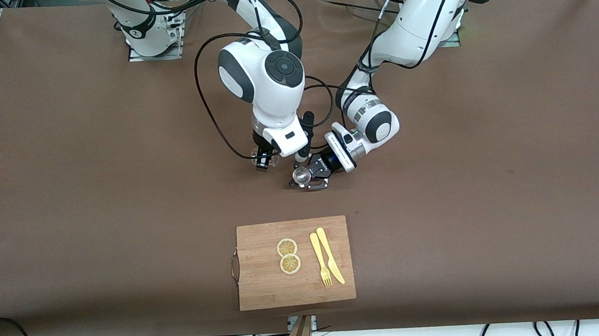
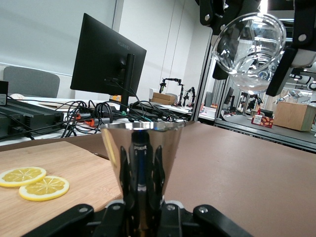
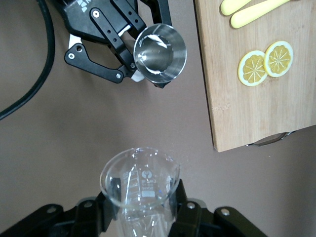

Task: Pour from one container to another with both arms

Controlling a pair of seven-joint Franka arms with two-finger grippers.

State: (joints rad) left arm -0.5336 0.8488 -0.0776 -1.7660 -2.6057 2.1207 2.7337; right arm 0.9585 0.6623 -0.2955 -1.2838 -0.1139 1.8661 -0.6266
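While right hand grips glass beaker, left hand clasps steel cup beside it

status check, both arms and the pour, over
Left gripper shut on metal cup, upright near the table. Right gripper shut on glass beaker, raised beside it, tipped toward it. Nothing between them; cutting board nearer the camera.
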